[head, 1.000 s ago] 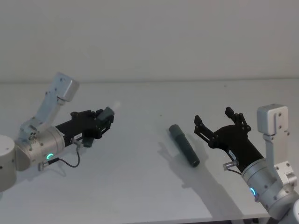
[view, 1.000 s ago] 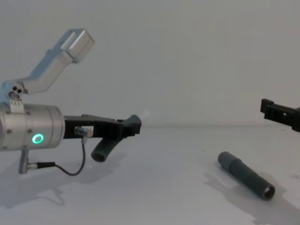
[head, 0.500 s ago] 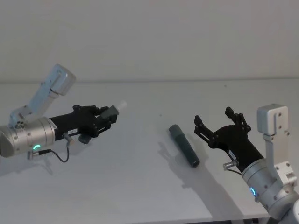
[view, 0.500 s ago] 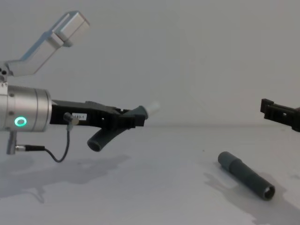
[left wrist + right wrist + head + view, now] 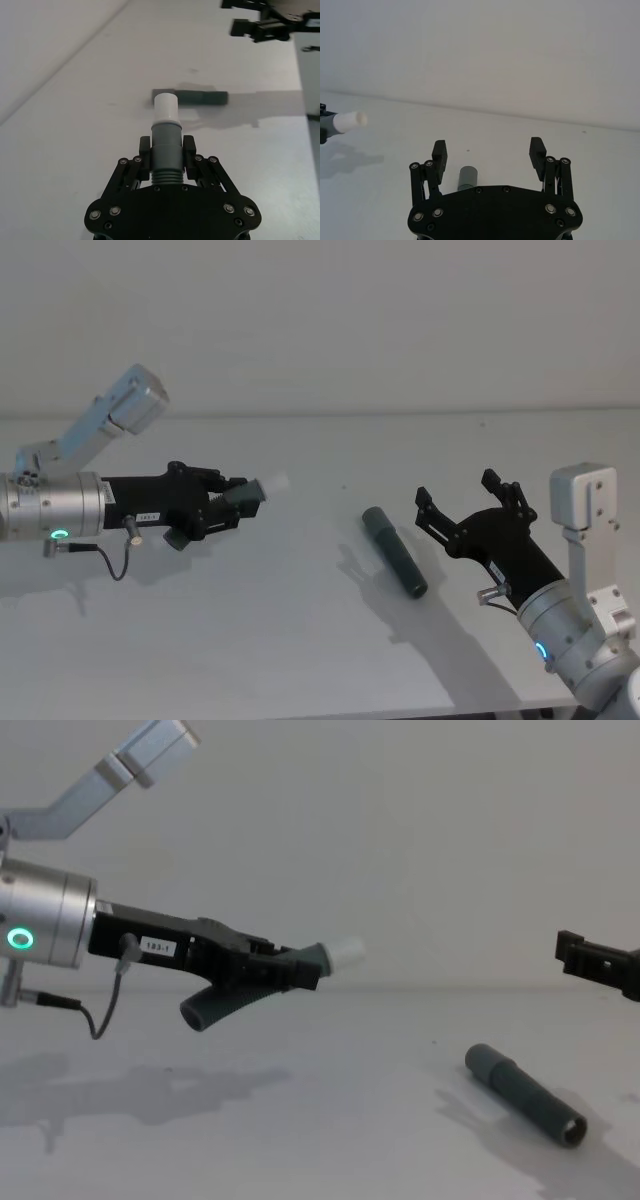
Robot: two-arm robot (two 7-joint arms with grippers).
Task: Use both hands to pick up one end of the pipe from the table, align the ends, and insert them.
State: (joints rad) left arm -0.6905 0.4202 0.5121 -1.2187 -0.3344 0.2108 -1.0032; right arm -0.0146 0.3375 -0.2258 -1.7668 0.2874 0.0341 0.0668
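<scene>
We find the left gripper (image 5: pixel 241 500) matt black plastic, dotted with small shiny metal screws (image 5: pixel 115 210); the wrist (image 5: pixel 50 915) behind it is satin silver metal. Between its fingers sits the bent piece (image 5: pixel 215 1005), dull grey and ribbed, ending in a smooth white tip (image 5: pixel 166 107). Ahead of the right gripper (image 5: pixel 488 149), equally matt black, the grey straight piece (image 5: pixel 395 552) lies on the matt white table (image 5: pixel 300 640), smooth at its cuff (image 5: pixel 487 1063).

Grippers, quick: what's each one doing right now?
Left gripper: shut on the bent pipe piece, clear of the table.
Right gripper: open, empty, not touching the straight piece lying on the table.
</scene>
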